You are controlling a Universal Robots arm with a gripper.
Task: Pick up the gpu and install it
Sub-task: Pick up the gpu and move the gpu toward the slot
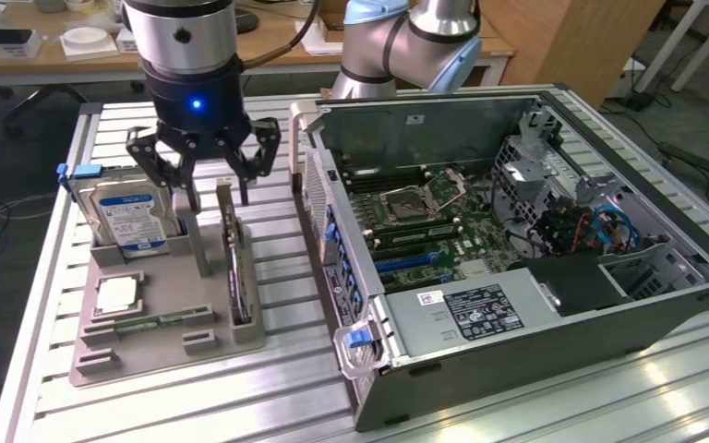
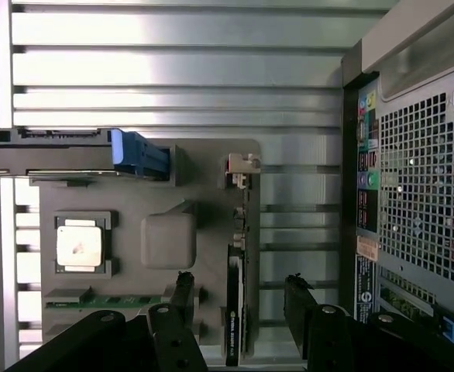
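The gpu (image 1: 234, 268) is a thin dark card standing on edge in a slot of the grey holder tray (image 1: 145, 355), its silvery bracket (image 1: 222, 196) at the far end. In the wrist view the gpu (image 2: 235, 298) runs edge-on between my two fingers, its metal bracket (image 2: 242, 165) further along. My gripper (image 1: 210, 196) hangs open just above the bracket end of the card, one finger (image 2: 183, 298) on each side and apart from it. The open computer case (image 1: 502, 249) stands to the exterior view's right, its motherboard (image 1: 416, 221) exposed.
The tray also holds a silver hard drive with a blue-white label (image 1: 130, 217), a square processor chip (image 1: 117, 295) and a green memory strip (image 1: 151, 322). All rest on a slatted aluminium table (image 1: 281, 406). The case's rear panel (image 2: 417, 178) stands close beside the tray.
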